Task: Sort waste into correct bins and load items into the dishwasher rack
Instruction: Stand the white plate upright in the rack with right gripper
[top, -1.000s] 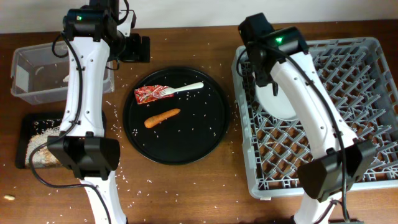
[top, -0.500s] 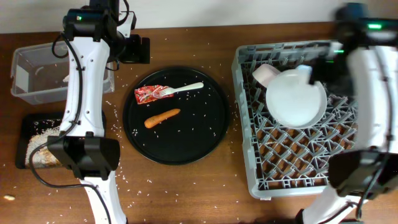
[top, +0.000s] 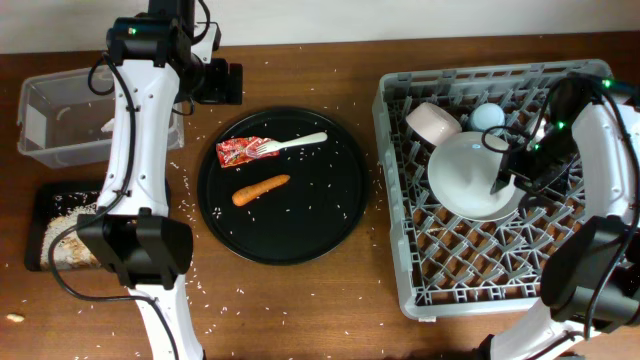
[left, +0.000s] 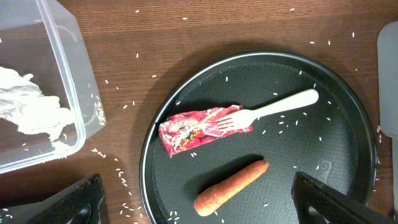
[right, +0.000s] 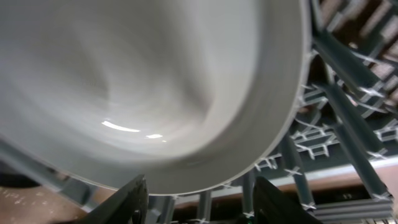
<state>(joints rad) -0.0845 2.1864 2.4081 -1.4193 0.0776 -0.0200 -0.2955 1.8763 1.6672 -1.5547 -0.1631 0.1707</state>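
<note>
On the round black tray (top: 300, 225) lie a red snack wrapper (top: 240, 151), a white fork (top: 297, 143) and an orange sausage-like piece (top: 260, 189). They also show in the left wrist view: the wrapper (left: 202, 129), the fork (left: 280, 106) and the sausage piece (left: 230, 187). My left gripper (top: 222, 80) (left: 196, 190) is open and empty above the tray's back-left edge. The grey-white plate (top: 462, 178) (right: 155, 87), cream bowl (top: 433, 122) and light-blue cup (top: 488, 117) sit in the grey rack (top: 590, 250). My right gripper (top: 508, 178) (right: 202, 196) is open at the plate's right rim.
The clear tub (top: 40, 150) at far left holds a crumpled white napkin (left: 28, 109). The flat black tray (top: 45, 195) in front of it holds rice and brownish scraps (top: 65, 240). Rice grains are scattered on the wooden table round the round tray.
My right arm has swung from the rack's back-left corner round to its right side, uncovering the plate, bowl and cup. Its gripper now sits at the plate's right rim. The left arm has not moved.
</note>
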